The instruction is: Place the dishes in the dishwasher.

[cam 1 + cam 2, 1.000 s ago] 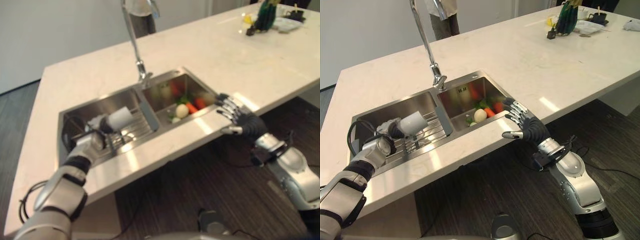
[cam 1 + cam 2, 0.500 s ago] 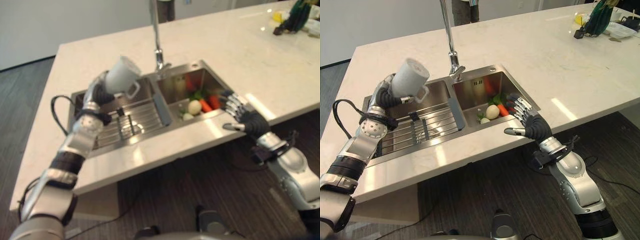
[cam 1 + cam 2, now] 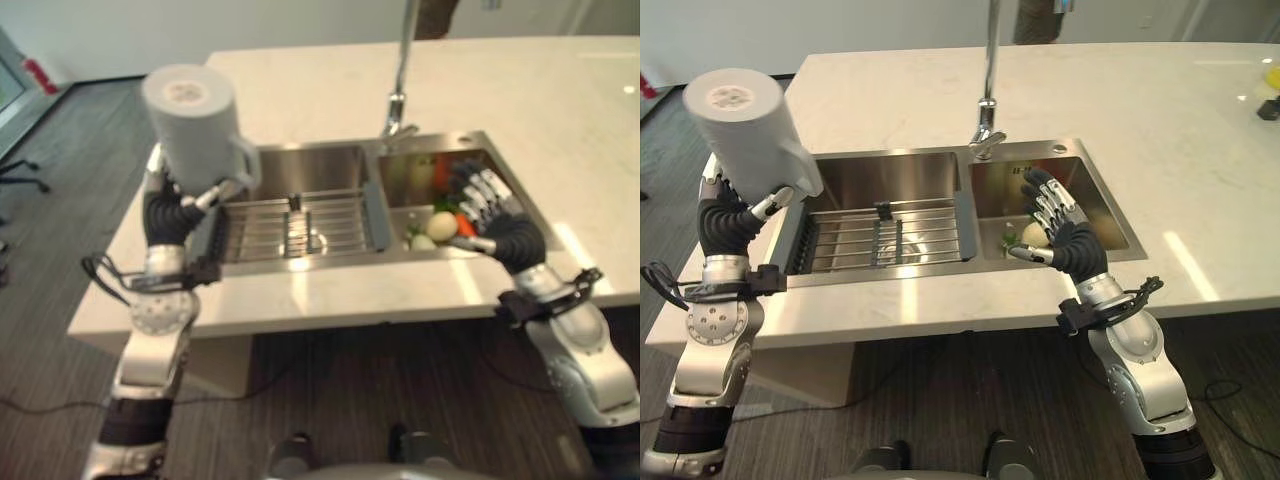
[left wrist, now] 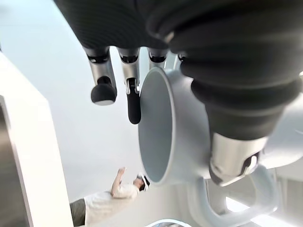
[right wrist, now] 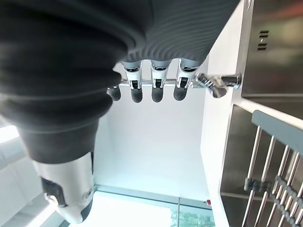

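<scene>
One white mug [image 3: 740,125] gripped in left hand [image 3: 728,222]; right hand [image 3: 1065,232] spread; no writing legible.

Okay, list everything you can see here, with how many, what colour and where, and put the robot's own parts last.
mug: one, white, upside down, held up above the counter's left end
counter: one, pale cream stone, across the scene
sink: one, steel, two basins, set in the counter
rack: one, grey wire, in the left basin
tap: one, chrome, behind the basin divider
vegetables: several, white, orange and green, in the right basin
person: one, light top, far off in the left wrist view
left hand: shut on the mug
right hand: open, over the right basin's front edge
</scene>
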{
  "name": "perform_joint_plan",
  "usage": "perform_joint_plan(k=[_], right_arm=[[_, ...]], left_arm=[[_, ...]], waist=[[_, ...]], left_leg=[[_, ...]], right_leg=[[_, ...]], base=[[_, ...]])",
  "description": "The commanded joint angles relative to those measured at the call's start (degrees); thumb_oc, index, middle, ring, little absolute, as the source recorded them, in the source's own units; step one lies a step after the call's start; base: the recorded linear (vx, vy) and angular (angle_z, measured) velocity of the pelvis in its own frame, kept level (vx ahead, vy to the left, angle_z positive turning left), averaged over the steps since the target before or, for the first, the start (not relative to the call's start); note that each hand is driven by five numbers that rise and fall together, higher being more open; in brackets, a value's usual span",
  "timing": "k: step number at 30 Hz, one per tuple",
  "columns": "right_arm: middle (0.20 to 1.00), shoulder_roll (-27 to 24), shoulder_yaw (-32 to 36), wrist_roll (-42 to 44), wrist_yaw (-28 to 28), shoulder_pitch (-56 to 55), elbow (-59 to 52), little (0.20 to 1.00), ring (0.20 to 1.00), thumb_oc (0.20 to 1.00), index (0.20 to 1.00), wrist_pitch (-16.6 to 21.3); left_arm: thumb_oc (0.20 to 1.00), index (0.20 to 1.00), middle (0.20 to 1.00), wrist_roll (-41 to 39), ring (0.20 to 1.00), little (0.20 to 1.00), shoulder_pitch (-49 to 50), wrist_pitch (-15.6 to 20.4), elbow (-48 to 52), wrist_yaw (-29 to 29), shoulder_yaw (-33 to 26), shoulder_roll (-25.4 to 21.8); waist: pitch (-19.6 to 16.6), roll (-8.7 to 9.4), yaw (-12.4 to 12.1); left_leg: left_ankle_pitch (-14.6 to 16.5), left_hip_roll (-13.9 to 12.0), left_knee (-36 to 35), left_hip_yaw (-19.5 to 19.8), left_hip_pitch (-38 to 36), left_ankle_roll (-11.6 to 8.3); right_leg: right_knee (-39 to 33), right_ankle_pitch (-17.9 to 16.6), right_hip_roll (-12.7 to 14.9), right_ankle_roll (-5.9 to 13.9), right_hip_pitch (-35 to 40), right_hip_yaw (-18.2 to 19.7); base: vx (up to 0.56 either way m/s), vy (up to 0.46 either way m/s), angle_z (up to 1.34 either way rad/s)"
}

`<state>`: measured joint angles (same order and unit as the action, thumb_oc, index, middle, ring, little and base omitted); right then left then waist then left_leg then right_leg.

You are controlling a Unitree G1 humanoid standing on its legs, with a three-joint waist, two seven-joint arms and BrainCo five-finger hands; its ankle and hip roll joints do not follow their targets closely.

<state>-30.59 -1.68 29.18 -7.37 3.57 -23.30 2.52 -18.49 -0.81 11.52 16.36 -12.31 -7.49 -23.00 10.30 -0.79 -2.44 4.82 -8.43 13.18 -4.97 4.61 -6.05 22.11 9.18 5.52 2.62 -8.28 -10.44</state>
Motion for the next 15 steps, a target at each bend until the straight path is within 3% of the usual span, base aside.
perform_joint_plan(k=[1,2,3,5,6,9,13,14,15], right_arm=[[1.000,0.6,1.8,-1.2,1.7,0.5,-6.7,1.000,1.000,1.000,1.000,4.9],[1.000,0.0,1.7,-1.1,2.3,0.5,-6.6,1.000,1.000,1.000,1.000,5.4],[1.000,-2.9,1.7,0.1,3.5,2.6,-4.2,1.000,1.000,1.000,1.000,7.9],[1.000,-4.2,2.4,0.8,3.0,4.2,-1.5,1.000,1.000,1.000,1.000,9.9],[1.000,-4.4,2.9,0.7,3.3,4.3,-1.0,1.000,1.000,1.000,1.000,10.4],[1.000,-3.2,5.8,-1.7,4.4,3.1,0.4,1.000,1.000,1.000,1.000,11.6],[1.000,-3.7,7.7,-2.4,5.4,2.6,1.0,1.000,1.000,1.000,1.000,11.2],[1.000,-2.7,8.1,-2.7,5.4,2.5,1.5,1.000,1.000,1.000,1.000,11.4],[1.000,-2.2,8.2,-2.9,5.5,2.4,1.5,1.000,1.000,1.000,1.000,11.4]], left_arm=[[0.200,0.200,0.200,-4.0,0.200,0.200,-2.7,5.8,5.1,2.6,-1.8,-4.9],[0.200,0.200,0.200,-4.9,0.200,0.200,-2.5,6.1,5.3,3.0,-1.5,-5.1],[0.200,0.200,0.200,-8.2,0.200,0.200,-4.1,7.6,4.3,2.4,-0.2,-6.2],[0.200,0.200,0.200,-9.0,0.200,0.200,-5.6,9.1,3.5,1.4,1.0,-6.7],[0.200,0.200,0.200,-9.2,0.200,0.200,-6.0,9.6,3.6,1.7,1.4,-6.6],[0.200,0.200,0.200,-12.1,0.200,0.200,-6.5,11.1,3.4,5.6,2.5,-5.1],[0.200,0.200,0.200,-15.3,0.200,0.200,-6.4,11.6,2.4,9.9,2.9,-4.6],[0.200,0.200,0.200,-16.4,0.200,0.200,-5.7,10.7,2.8,11.3,2.0,-5.1],[0.200,0.200,0.200,-16.6,0.200,0.200,-5.5,10.6,2.9,11.7,1.8,-5.1]], waist=[[-0.4,1.04,-0.7],[-0.1,0.97,-0.9],[0.0,1.55,0.2],[-0.3,2.61,1.3],[-0.6,2.48,2.0],[-0.8,1.47,4.3],[-1.8,1.07,5.0],[-2.0,0.63,3.6],[-1.9,0.62,3.2]], left_leg=[[-2.5,-0.1,4.0,0.8,6.3,-0.13],[-2.8,-0.5,4.0,0.0,7.1,-0.29],[-2.2,-2.0,4.0,-7.1,4.0,0.20],[-0.7,-2.0,4.0,-12.8,-0.5,1.07],[0.0,-2.4,4.0,-13.8,-3.1,0.39],[0.1,-7.0,4.0,-20.5,-8.4,-1.54],[3.5,-9.5,4.0,-23.8,-8.0,-2.83],[4.9,-7.1,4.0,-20.8,-6.7,-2.95],[5.3,-6.3,4.0,-19.9,-6.2,-2.79]], right_leg=[[-4.9,-2.1,-0.1,2.23,3.5,-1.8],[-4.9,-2.0,0.0,2.26,3.6,-2.3],[-4.9,-1.7,3.0,2.67,3.1,-5.2],[-4.9,-3.0,5.9,2.89,1.7,-7.7],[-4.9,-2.7,6.5,3.40,1.8,-8.5],[-4.9,-5.0,9.8,4.15,1.6,-16.0],[-4.9,-9.2,15.4,7.76,1.9,-21.6],[-4.9,-12.6,19.0,10.05,2.0,-22.5],[-4.9,-14.2,19.7,10.57,2.1,-22.4]], base=[[-0.14,-0.065,0.98],[-0.35,-0.024,1.71],[-0.35,0.023,1.77],[-0.35,0.128,1.78],[-0.27,0.190,1.53],[-0.28,0.267,1.79],[-0.22,0.436,2.36],[-0.14,0.606,2.10],[-0.09,0.591,1.88]])
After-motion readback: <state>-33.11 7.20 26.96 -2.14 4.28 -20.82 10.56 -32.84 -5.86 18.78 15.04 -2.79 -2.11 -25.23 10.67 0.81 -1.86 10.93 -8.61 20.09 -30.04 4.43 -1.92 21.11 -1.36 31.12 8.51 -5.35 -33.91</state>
